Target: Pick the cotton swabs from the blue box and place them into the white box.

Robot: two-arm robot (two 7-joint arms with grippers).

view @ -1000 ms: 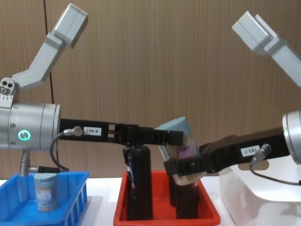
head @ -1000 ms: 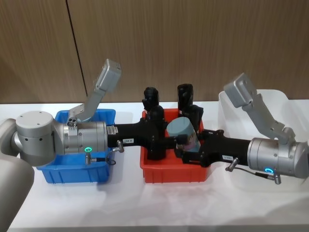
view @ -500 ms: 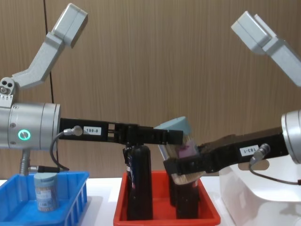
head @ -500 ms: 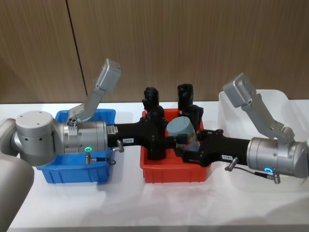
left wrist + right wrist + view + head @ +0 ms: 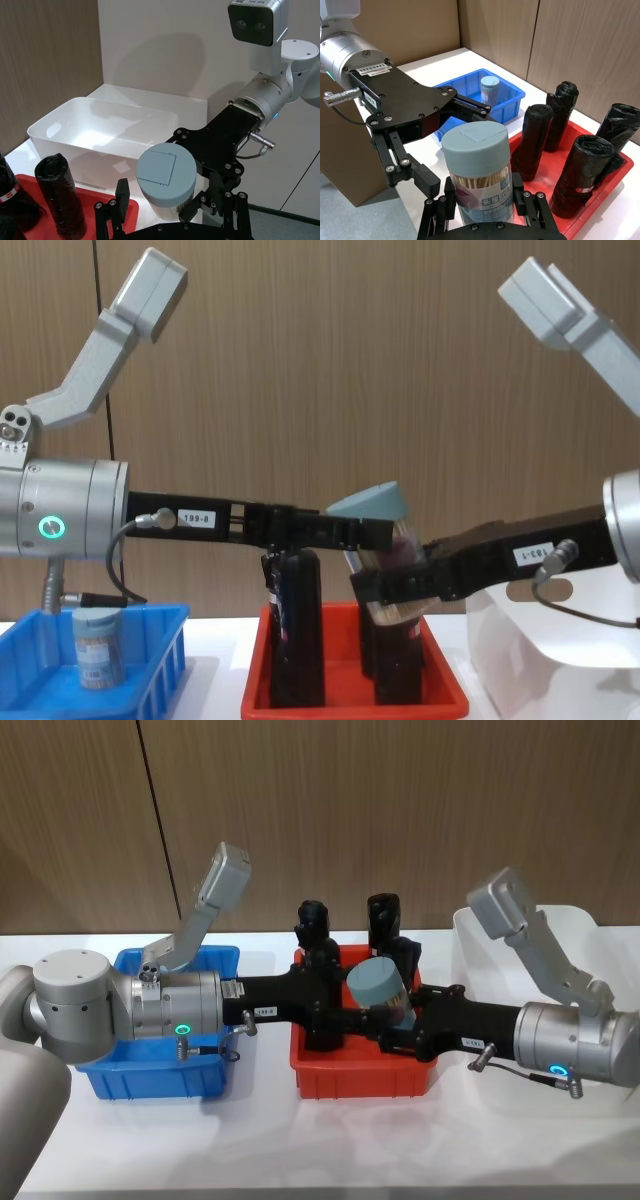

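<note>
Tipped further, the clear plastic, blue-grey-lidded cotton-swab jar point(image 5: 368, 503) sits clamped in the right gripper point(image 5: 385, 590); the left gripper point(image 5: 370, 533) is splayed wide beside it. The right wrist view reveals its pale label point(image 5: 487, 202).

Two cotton swab jars point(image 5: 476, 170) point(image 5: 490, 89), four black plastic bag rolls, one blue box point(image 5: 150, 1075), one red tray point(image 5: 360, 1080), one white box point(image 5: 100, 145)

We see a red tray point(image 5: 330, 1082) on a white table point(image 5: 300, 1145), with tall black plastic bag rolls standing upright in it. Behind stands a brown wood-panelled wall point(image 5: 400, 810).
</note>
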